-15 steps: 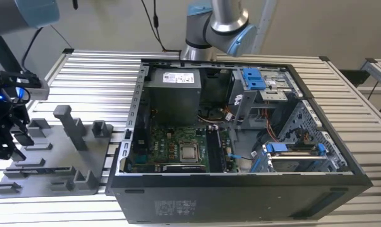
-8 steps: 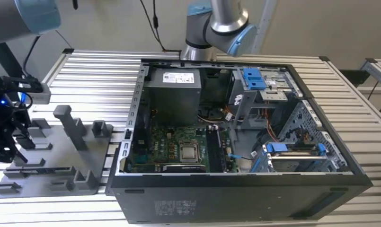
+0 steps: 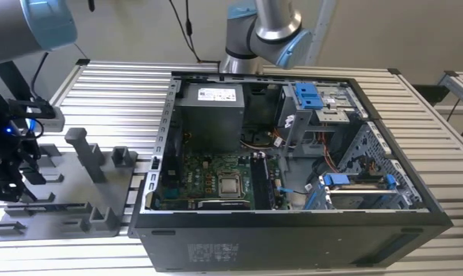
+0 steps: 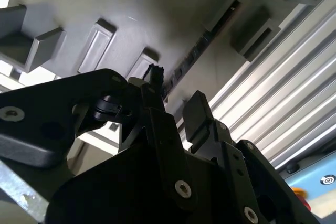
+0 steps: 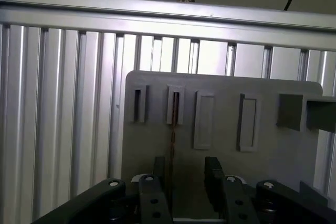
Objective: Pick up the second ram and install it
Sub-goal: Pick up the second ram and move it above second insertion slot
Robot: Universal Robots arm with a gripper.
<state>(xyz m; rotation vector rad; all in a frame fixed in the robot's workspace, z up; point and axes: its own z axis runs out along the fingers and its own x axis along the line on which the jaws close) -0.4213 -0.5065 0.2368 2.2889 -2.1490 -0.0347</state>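
Note:
The second ram [image 5: 171, 129] stands on edge in a slot of the grey holder plate [image 5: 226, 161], seen end-on as a thin dark line. In the second wrist view the ram [image 4: 202, 40] runs as a dark strip of chips across the plate [image 4: 131, 9]. My gripper [image 5: 186, 174] is open, its black fingers [image 5: 211, 171] on either side of the strip's near end, which lies much closer to one finger. I cannot tell whether that finger touches it. In the exterior view the gripper [image 3: 12, 172] hangs over the plate [image 3: 70, 201] at the exterior view's left.
An open computer case [image 3: 293, 172] lies at the exterior view's right, with its motherboard and long black slots [image 3: 260, 184] exposed. Upright posts [image 3: 85, 152] rise from the holder plate. Another arm's base [image 3: 262, 29] stands behind the case. The ribbed aluminium table [image 3: 116, 98] lies all around.

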